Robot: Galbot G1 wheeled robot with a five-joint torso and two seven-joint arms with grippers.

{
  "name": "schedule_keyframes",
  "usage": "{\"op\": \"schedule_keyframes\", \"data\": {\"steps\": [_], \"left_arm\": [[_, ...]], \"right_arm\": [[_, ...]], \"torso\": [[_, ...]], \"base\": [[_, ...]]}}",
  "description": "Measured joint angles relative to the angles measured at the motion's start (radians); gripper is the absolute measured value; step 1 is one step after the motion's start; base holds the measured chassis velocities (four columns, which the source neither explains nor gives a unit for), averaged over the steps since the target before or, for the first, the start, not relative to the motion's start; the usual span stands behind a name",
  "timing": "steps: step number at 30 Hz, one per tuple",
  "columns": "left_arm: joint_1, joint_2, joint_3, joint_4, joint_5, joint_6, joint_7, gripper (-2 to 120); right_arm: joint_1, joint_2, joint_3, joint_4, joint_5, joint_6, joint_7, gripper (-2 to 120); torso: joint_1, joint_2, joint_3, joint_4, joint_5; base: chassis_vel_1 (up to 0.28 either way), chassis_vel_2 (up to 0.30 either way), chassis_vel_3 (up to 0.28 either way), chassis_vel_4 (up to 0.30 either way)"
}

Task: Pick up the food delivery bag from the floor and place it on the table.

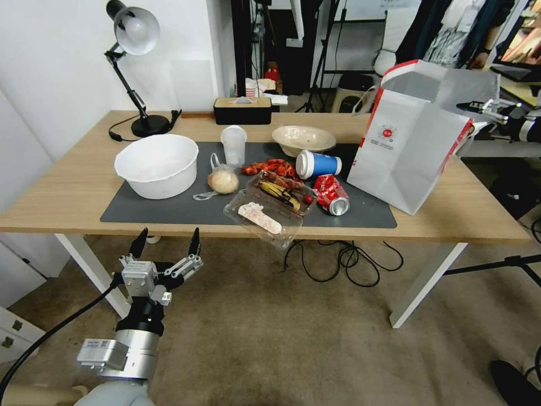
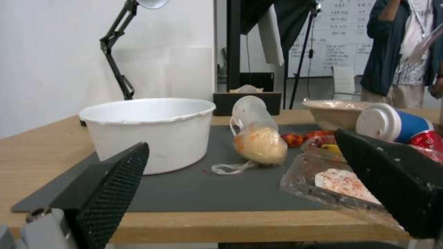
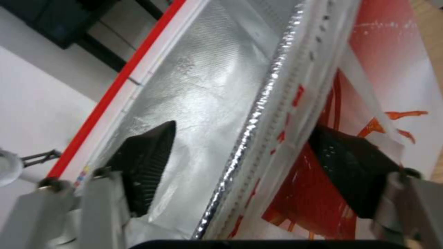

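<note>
The food delivery bag (image 1: pixel 408 152), white with red side panels and a round red logo, stands upright on the right end of the light-wood table (image 1: pixel 67 192), partly on the dark grey mat. My right gripper (image 1: pixel 480 110) is at the bag's upper right rim. In the right wrist view it (image 3: pixel 249 162) is open astride the bag's wall (image 3: pixel 198 86): one finger (image 3: pixel 147 162) sits inside against the foil lining, the other outside by the red panel. My left gripper (image 1: pixel 167 239) hangs open and holds nothing, over the floor (image 1: pixel 270 338) just before the table's front edge.
On the mat are a white bowl (image 1: pixel 156 164), a plastic cup (image 1: pixel 233 144), a bagged bun (image 2: pixel 259 145), a clear food box (image 1: pixel 269 208), a blue cup (image 1: pixel 319 164) and a crushed red can (image 1: pixel 331 194). A lamp (image 1: pixel 132 67) stands at the back left. Black cables (image 1: pixel 344 262) lie under the table.
</note>
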Motion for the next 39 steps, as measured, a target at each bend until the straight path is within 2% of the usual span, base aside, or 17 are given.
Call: {"op": "schedule_keyframes", "data": {"steps": [1,3,5,7,13,15,24,34,39], "left_arm": [[0.0,0.0,0.0,0.0,0.0,0.0,0.0,100],[0.0,0.001,-0.001,0.001,0.0,0.0,0.0,100],[-0.001,0.001,-0.001,0.001,0.0,0.001,0.0,100],[-0.003,0.001,-0.001,0.002,0.0,0.001,-0.001,100],[-0.007,0.001,0.001,0.005,0.0,0.003,-0.002,100],[-0.006,0.002,0.002,0.006,0.0,0.004,-0.002,100],[0.003,0.0,0.005,-0.002,0.003,0.004,-0.003,100],[0.006,-0.001,0.006,-0.008,0.004,0.005,-0.004,100],[0.007,-0.002,0.006,-0.013,0.003,0.005,-0.004,100]], "right_arm": [[0.0,0.0,0.0,0.0,0.0,0.0,0.0,76],[0.02,-0.006,-0.015,0.009,0.015,0.0,0.051,86],[0.025,-0.009,-0.019,0.014,0.026,0.0,0.076,89],[0.03,-0.016,-0.024,0.023,0.049,0.0,0.126,99],[0.016,-0.029,0.0,0.05,0.095,0.001,0.184,100],[-0.06,-0.039,0.073,0.088,0.118,0.001,0.2,100],[-0.191,-0.068,0.194,0.157,0.161,0.002,0.228,100],[-0.247,-0.079,0.292,0.227,0.134,0.006,0.229,100],[-0.325,-0.083,0.421,0.293,0.106,0.027,0.228,100]], "torso": [[0.0,0.0,0.0,0.0,0.0],[0.0,0.0,0.0,0.0,-0.0001],[0.0,0.0,0.0,0.0,0.0],[0.0,0.0,0.0,-0.0001,-0.0001],[0.0,0.0,0.0,0.0001,0.0],[0.0,0.0,0.0,-0.0002,0.0],[0.0,0.0,0.0,-0.0001,0.0],[0.0,0.0,0.0,-0.0001,-0.0001],[0.0,0.0,0.0,-0.0002,-0.0002]], "base": [[0.0,0.0,0.0,0.0],[0.0,0.0,0.0,0.0],[0.0,0.0,0.0,0.0],[0.0,0.0,0.0,0.0],[0.0,0.0,0.0,0.0],[0.0,0.0,0.0,0.0],[0.0,0.0,0.0,0.0],[0.0,0.0,0.0,0.0],[0.0,0.0,0.0,0.0]]}}
